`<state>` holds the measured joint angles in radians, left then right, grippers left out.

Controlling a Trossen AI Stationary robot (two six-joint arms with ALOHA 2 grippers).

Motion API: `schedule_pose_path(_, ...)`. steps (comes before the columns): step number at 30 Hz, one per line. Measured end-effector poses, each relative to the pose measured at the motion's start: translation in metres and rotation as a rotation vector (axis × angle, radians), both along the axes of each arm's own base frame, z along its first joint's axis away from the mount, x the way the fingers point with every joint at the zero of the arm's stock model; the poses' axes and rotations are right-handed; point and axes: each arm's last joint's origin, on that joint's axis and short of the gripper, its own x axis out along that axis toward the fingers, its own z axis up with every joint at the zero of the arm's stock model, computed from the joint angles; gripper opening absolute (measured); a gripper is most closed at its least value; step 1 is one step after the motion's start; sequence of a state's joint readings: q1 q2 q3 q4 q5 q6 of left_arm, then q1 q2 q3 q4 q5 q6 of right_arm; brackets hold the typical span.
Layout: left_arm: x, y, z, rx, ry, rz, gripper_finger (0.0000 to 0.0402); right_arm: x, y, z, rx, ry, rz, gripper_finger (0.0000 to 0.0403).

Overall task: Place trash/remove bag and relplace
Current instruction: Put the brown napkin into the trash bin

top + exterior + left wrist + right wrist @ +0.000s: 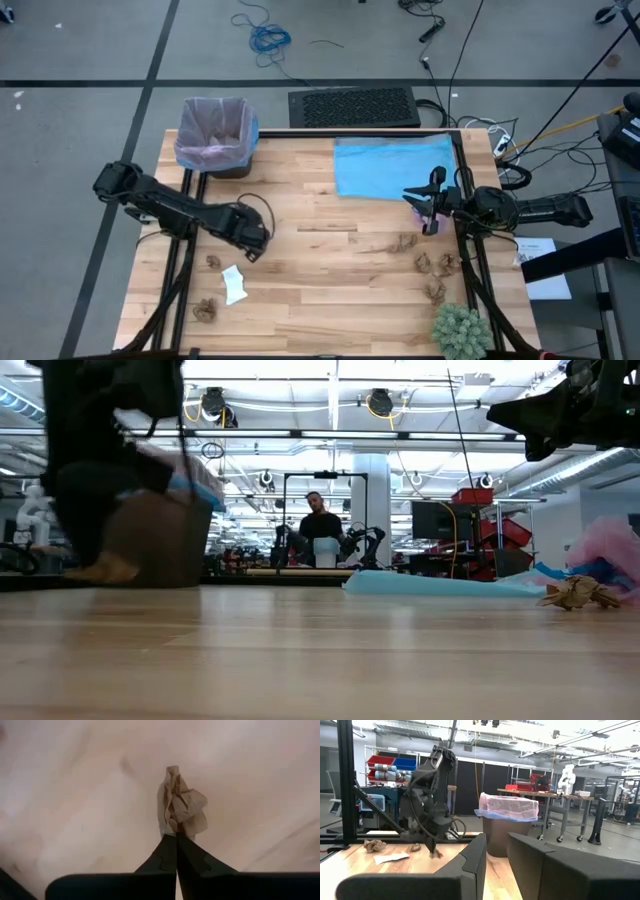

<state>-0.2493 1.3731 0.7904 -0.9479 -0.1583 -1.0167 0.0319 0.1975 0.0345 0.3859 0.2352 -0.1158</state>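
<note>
My left gripper (256, 244) is over the table's left middle, shut on a crumpled brown paper wad (181, 807); the right wrist view shows that wad (436, 853) under its tips. Other brown wads (212, 262) (205, 309) and a white scrap (235, 285) lie near it, and several more wads (432, 265) lie at the right. The brown bin (216, 136), lined with the lavender-pink bag (509, 806), stands at the far left corner. My right gripper (495, 865) is open, held level above the table's right side, pointing left. My left gripper pinches the brown wad by its near end (175, 826) between the two fingertips (167, 847). It comes from above, pointing down. The wad hangs below the tips, lifted clear of the table (104, 569).
A light blue plastic bag (390, 166) lies flat at the far right, and a green spiky plant (461, 331) stands at the near right corner. Pink crinkly plastic (608, 550) shows at the low view's right. A keyboard (354, 106) lies beyond the far edge. A person (320, 525) stands far behind.
</note>
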Motion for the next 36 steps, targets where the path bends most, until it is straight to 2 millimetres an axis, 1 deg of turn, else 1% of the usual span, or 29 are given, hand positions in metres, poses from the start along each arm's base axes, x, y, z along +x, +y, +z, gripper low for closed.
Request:
schedule_pose_path(2, 0.009, 0.001, 0.019, 0.076, -0.042, -0.033, 0.0002, 0.0, 0.0, 0.0, 0.0, -0.001, 0.0, 0.007)
schedule_pose_path(4, 0.016, 0.006, 0.042, 0.189, -0.065, -0.045, 0.0002, 0.0, 0.0, 0.001, 0.0, -0.006, 0.0, 0.007)
schedule_pose_path(8, 0.024, 0.022, 0.095, 0.394, -0.088, -0.034, 0.0001, 0.0, 0.0, 0.001, -0.001, -0.007, 0.0, 0.007)
schedule_pose_path(10, 0.023, 0.032, 0.122, 0.48, -0.093, 0.001, 0.0001, 0.0, 0.0, 0.001, -0.002, -0.008, 0.0, 0.007)
schedule_pose_path(13, 0.017, 0.048, 0.156, 0.612, -0.079, 0.053, 0.0001, 0.0, 0.0, 0.001, -0.004, -0.012, -0.001, 0.007)
schedule_pose_path(15, 0.011, 0.062, 0.175, 0.678, -0.059, 0.109, 0.0001, 0.0, 0.0, 0.001, -0.004, -0.012, -0.001, 0.007)
schedule_pose_path(17, 0.007, 0.079, 0.187, 0.713, -0.065, 0.16, 0.0001, 0.0, 0.0, 0.001, -0.004, -0.012, -0.001, 0.007)
schedule_pose_path(20, -0.003, 0.104, 0.196, 0.724, -0.022, 0.213, 0.0, 0.0, 0.0, 0.001, 0.0, -0.013, 0.0, 0.007)
schedule_pose_path(24, -0.017, 0.138, 0.196, 0.705, 0.072, 0.311, 0.0, 0.0, 0.0, 0.001, 0.0, -0.013, 0.0, 0.007)
schedule_pose_path(27, -0.028, 0.159, 0.197, 0.676, 0.123, 0.351, 0.0, 0.0, 0.0, 0.001, 0.0, -0.013, 0.0, 0.007)
schedule_pose_path(33, -0.039, 0.196, 0.194, 0.522, 0.079, 0.341, 0.0, 0.0, 0.0, 0.001, 0.0, -0.013, 0.0, 0.007)
schedule_pose_path(36, -0.046, 0.213, 0.189, 0.447, 0.098, 0.342, 0.0, 0.0, 0.0, 0.001, 0.0, -0.013, 0.0, 0.007)
